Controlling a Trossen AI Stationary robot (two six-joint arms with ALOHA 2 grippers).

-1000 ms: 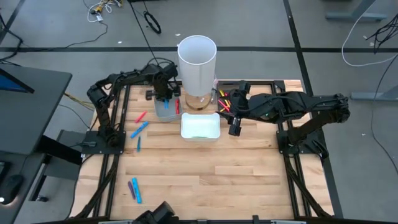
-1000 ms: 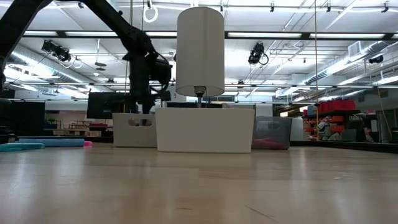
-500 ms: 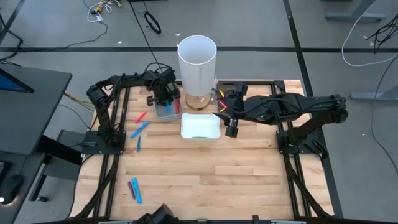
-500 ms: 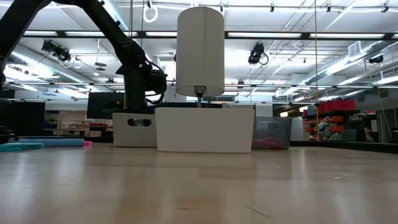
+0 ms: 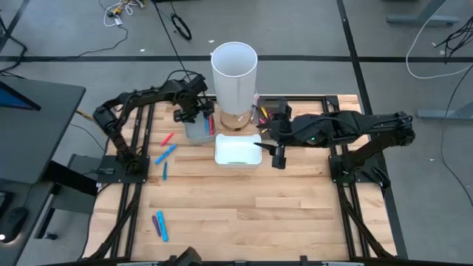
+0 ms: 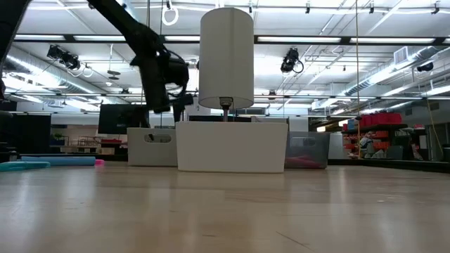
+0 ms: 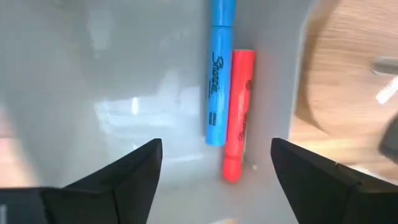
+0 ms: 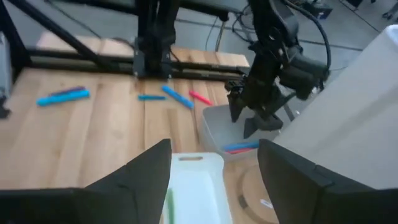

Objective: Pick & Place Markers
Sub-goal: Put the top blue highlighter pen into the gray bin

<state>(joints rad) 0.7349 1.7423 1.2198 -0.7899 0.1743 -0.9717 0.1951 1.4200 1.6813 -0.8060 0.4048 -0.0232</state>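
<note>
Wooden tabletop (image 5: 244, 199), light planks, in an open workshop. Landmark: tall white cylinder (image 5: 234, 74) at the far edge.

- Grey tray (image 7: 124, 93), just left of the cylinder: holds a blue marker (image 7: 219, 68) and a red marker (image 7: 239, 109) side by side against one wall, likely sorted there.
- Left gripper (image 5: 194, 112): hovers over the grey tray, fingers spread wide, holding nothing.
- White tray (image 5: 238, 150), in front of the cylinder: something green inside.
- Right gripper (image 5: 278, 154): just beside the white tray, right of the cylinder; fingers apart, empty.
- Loose markers (image 5: 165, 151): blue and red, left of the grey tray; more (image 5: 160, 224) well forward-left, awaiting pickup.
</note>
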